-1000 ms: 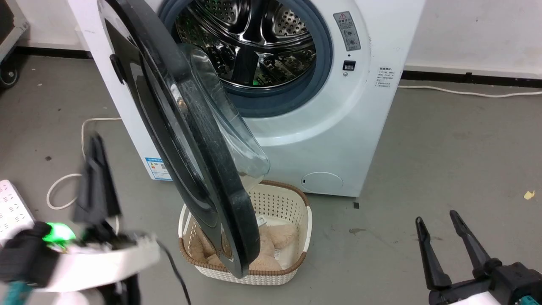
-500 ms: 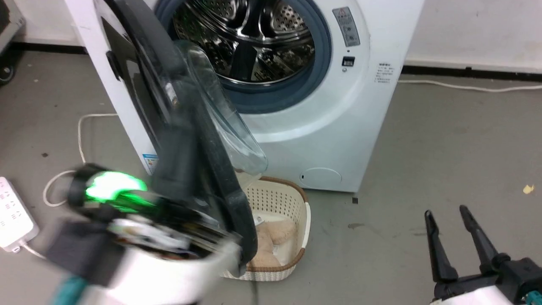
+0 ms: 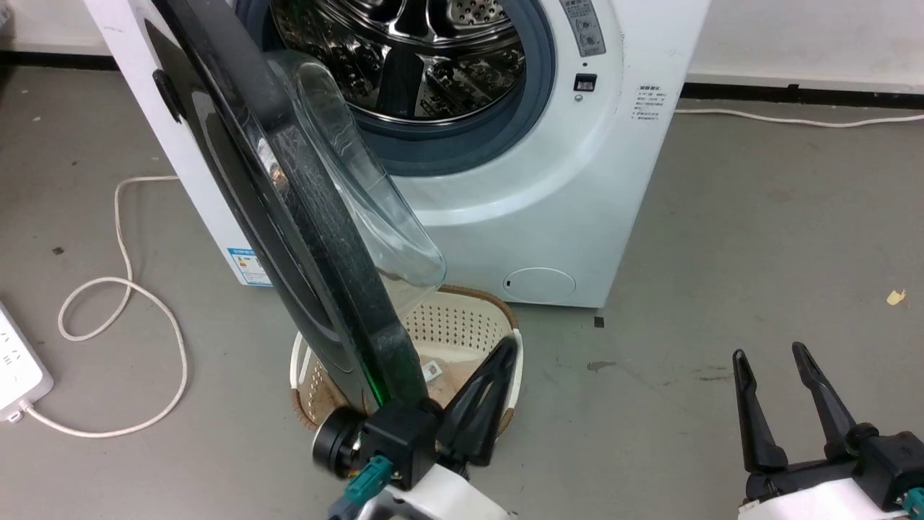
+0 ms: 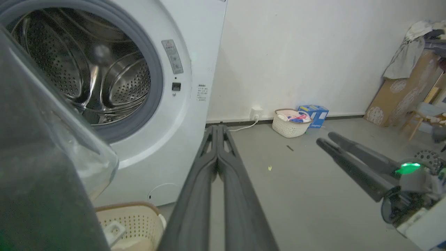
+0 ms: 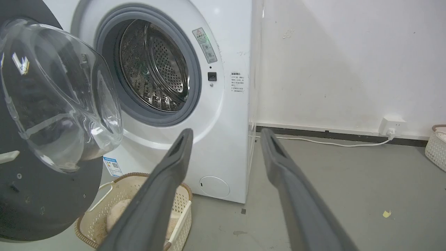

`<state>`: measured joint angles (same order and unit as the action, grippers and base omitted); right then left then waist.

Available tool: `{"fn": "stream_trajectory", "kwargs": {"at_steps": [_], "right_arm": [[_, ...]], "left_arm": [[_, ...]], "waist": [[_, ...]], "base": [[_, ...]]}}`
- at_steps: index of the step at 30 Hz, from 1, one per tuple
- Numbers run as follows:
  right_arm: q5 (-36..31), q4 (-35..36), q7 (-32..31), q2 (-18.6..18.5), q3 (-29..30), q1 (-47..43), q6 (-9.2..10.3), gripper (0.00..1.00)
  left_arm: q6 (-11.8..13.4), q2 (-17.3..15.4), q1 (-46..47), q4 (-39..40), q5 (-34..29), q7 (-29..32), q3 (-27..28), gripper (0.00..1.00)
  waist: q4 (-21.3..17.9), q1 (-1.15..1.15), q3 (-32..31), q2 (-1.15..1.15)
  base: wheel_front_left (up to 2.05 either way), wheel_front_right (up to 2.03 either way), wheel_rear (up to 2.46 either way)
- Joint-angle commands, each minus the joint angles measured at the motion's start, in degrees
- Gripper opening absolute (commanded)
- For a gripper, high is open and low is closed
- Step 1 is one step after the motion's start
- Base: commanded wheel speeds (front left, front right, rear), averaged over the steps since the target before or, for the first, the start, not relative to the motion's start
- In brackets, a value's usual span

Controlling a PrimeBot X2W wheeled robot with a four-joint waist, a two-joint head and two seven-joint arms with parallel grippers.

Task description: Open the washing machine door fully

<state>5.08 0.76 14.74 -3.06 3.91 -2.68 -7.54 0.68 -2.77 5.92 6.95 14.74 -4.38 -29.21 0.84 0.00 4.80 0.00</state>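
1. Our left gripper (image 3: 507,352) has its two dark fingers pressed flat together with nothing between them. In the head view they point up and a little away from us.
2. Just to that gripper's left stands the washing machine door (image 3: 281,217), swung well out from the machine and seen nearly edge-on. Its lower rim comes down right beside the gripper's base, and we cannot tell whether the two touch.
3. We see the gripper on the door's inner side, where the clear glass bowl (image 3: 361,188) bulges out. That bowl hangs above and to the left of the fingertips.
4. Beyond the fingertips rises the washing machine (image 3: 556,195), its steel drum (image 3: 419,58) exposed inside the grey gasket (image 3: 469,152). The round filter cap (image 3: 540,284) sits low on the front, just past the fingertips and slightly to their right.
5. Directly behind the closed fingers a cream perforated basket (image 3: 462,325) stands on the floor (image 3: 722,253), under the door's lower edge, with something beige and fluffy inside.
6. On the far side of the door from the gripper, a blue-white label (image 3: 247,266) is stuck low on the machine's corner.
7. Further left, a white cable (image 3: 123,289) loops across the floor toward a power strip (image 3: 18,368).
8. Well off to the right, our right gripper (image 3: 768,352) holds its fingers spread apart, gripping nothing.
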Motion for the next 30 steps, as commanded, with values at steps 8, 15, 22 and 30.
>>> {"fn": "stream_trajectory", "kwargs": {"at_steps": [8, 15, 22, 30], "right_arm": [[0.34, -0.32, 0.25, 0.18, -0.31, 0.81, 0.05, 1.0], [0.42, -1.04, 0.26, 0.18, -0.66, 0.49, 0.05, 1.0], [0.58, -1.53, 0.26, 0.18, -0.92, -0.26, 0.05, 1.0], [0.32, -2.05, 0.26, 0.18, -1.84, -0.63, 0.05, 1.0]], "left_arm": [[5.04, -0.13, -0.69, -8.55, -0.08, -2.34, 2.76, 0.0], [5.94, -0.43, -1.17, -11.83, 0.72, -4.59, 4.01, 0.0], [6.39, -0.89, -3.25, -12.33, 1.48, -5.78, 4.21, 0.0], [7.91, -2.4, -4.36, -11.57, 2.86, -6.57, 7.12, 0.0]], "waist": [[0.94, 0.0, 0.34, 0.0], [4.43, 0.0, -0.3, 0.0], [11.7, 0.0, -1.35, 0.0], [21.56, 0.0, -1.55, 0.0]], "base": [[0.0, 0.0, 0.0], [0.0, 0.0, 0.0], [0.0, 0.0, 0.0], [0.0, 0.0, 0.0]]}}
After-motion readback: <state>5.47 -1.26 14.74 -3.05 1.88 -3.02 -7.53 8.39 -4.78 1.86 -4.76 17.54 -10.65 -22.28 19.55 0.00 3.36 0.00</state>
